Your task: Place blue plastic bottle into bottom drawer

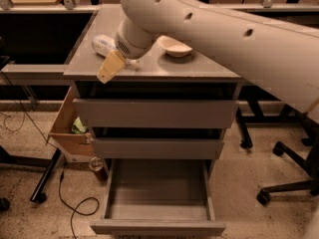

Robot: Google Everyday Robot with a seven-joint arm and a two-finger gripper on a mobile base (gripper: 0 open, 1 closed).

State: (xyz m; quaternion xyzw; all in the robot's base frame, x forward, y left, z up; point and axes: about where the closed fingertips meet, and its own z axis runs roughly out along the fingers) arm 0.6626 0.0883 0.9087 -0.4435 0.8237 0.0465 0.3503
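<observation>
The bottle (pixel 102 44) lies on its side on the left part of the cabinet top (pixel 199 66), partly hidden behind the wrist of the arm. The gripper (pixel 110 67) sits just in front of the bottle, at the left front edge of the top, angled down and to the left. Whether it is open or closed cannot be told from this view, and it does not appear to have hold of anything.

Step in hand, as judged: approach and grasp.

1. Align the gripper across the bottle's width, not along its length, since the round body is likely to roll if it is pushed from one side.
2. Close on the middle of the body. The thin plastic may flex, so a firm central hold is preferable to one near the cap.
3. Keep clear of the bowl (pixel 173 46), which stands well apart to the right.
4. Lift straight up before moving forward, so that the bottle clears the front edge and the two upper drawers (pixel 154 112).

The bottom drawer (pixel 158 183) is pulled fully out, directly below.
</observation>
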